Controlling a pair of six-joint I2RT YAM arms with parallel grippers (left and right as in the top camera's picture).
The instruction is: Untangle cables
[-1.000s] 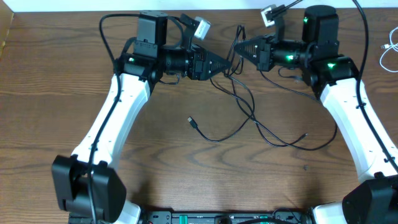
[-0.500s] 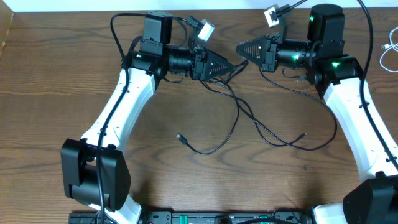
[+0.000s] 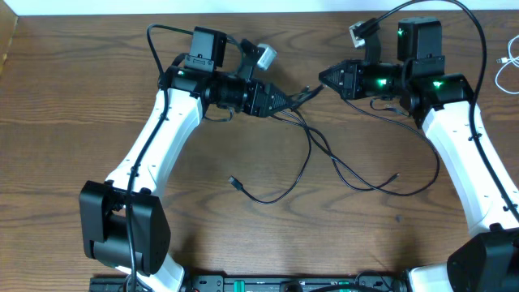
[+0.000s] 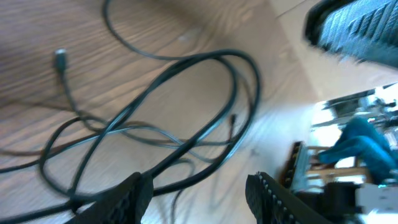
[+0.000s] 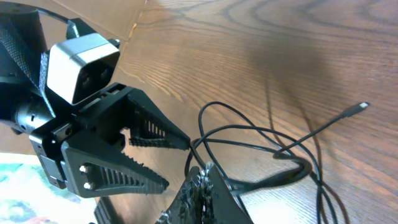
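**Fig. Cable tangle between two gripper tips (overhead + wrist views).**

- **L gripper** (image 3: 292, 98): jaws apart, nothing clamped. One black cord runs across just ahead of its fingers (image 4: 129, 196).
- **R gripper** (image 3: 323, 78): jaws closed. It faces the L tip, near but apart. Black cords meet its tip; can't tell if one is pinched.
- **Cables** (image 3: 315, 144): thin, glossy black cords, looped and crossing. They are knotted loosely just beside both tips, then trail over the wooden table (image 3: 73, 97) toward the arm bases.
- **Count:** 2 grippers. 2 free plug ends show, one (image 3: 233, 181) well off the L tip and one (image 3: 396, 175) well off the R tip. No. of black cords in the knot not countable.
- **Farthest:** 1 white cord (image 3: 504, 66), well apart from the R gripper at the table's edge.
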